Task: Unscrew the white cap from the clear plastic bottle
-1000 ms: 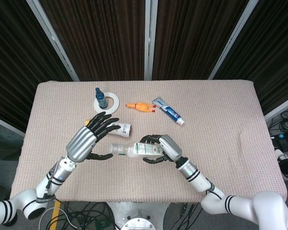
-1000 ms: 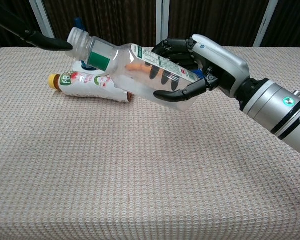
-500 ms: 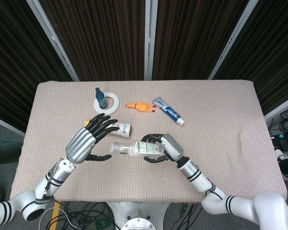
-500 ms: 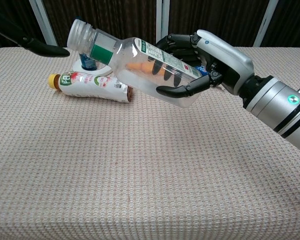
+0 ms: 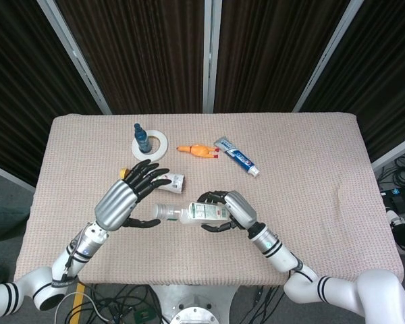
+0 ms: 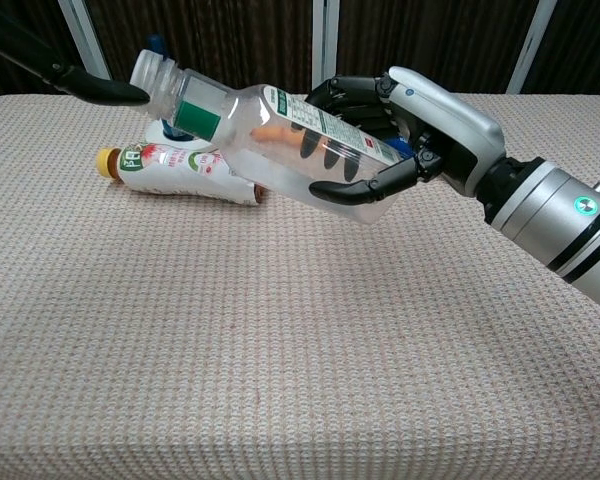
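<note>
A: What differs from half a second ago?

B: The clear plastic bottle sits a little lower in the chest view and its neck has dipped slightly. The left hand has shifted a touch; one dark fingertip now lies just beside the neck, whereas before it hung a bit lower and apart.

A: Hand states?

B: The right hand grasps the bottle's lower body, fingers wrapped around the far side and thumb on the near side. The left hand has its fingers spread and grasps nothing.

A: Where is the bottle, and how does it point?

B: Held in the air above the table, near the middle of the front edge. The long axis runs roughly parallel to that edge, neck toward the table's left edge and tilted a little upward, base in the right palm. The white cap is hard to tell apart from the neck.

A: Any writing?

B: The bottle carries a white label with small dark print and a green patch; I cannot read it. The small drink bottle lying behind, yellow cap toward the left edge, shows red and green lettering, also not legible. The toothpaste tube near the back edge is too small to read.
</note>
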